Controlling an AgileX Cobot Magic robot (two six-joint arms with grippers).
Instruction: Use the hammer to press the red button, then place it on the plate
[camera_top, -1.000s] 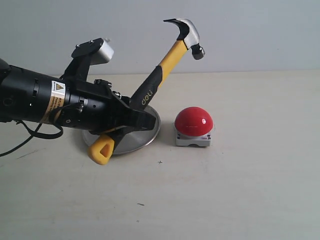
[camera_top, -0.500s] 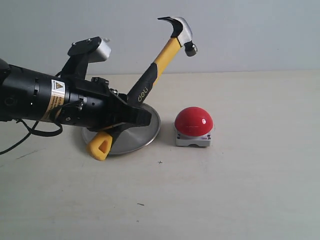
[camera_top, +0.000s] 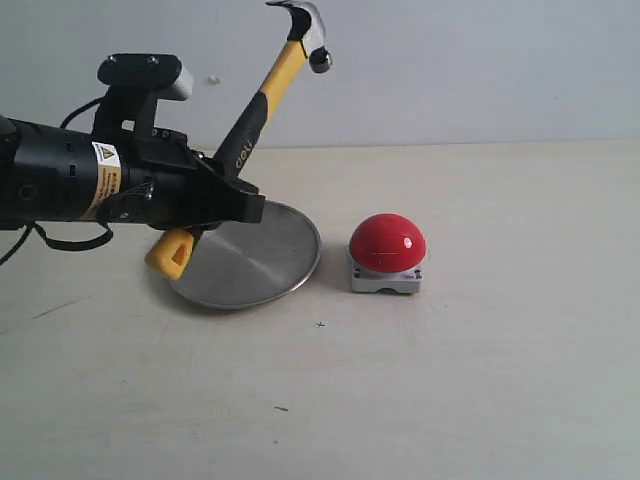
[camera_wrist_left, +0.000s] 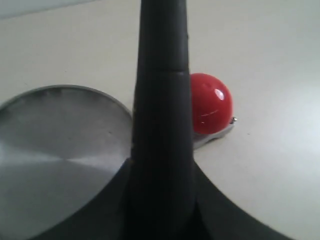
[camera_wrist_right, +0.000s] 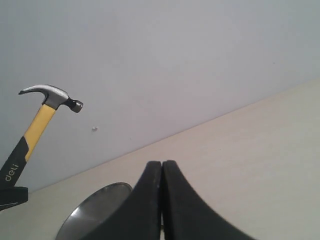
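Left end effector (camera_top: 238, 206) clenched on the black rubber handle of a claw hammer (camera_top: 262, 105) with dark steel head and yellow neck. Hammer tilted, head high and leaning right, yellow looped end low by the left rim of the round shiny steel plate (camera_top: 280, 262). Glossy red dome button (camera_top: 388, 243) on a grey base sits on the pale surface (camera_top: 480, 350), right of the plate, near but apart. Right end effector (camera_wrist_right: 161, 200) clenched on nothing, fingers pressed together.
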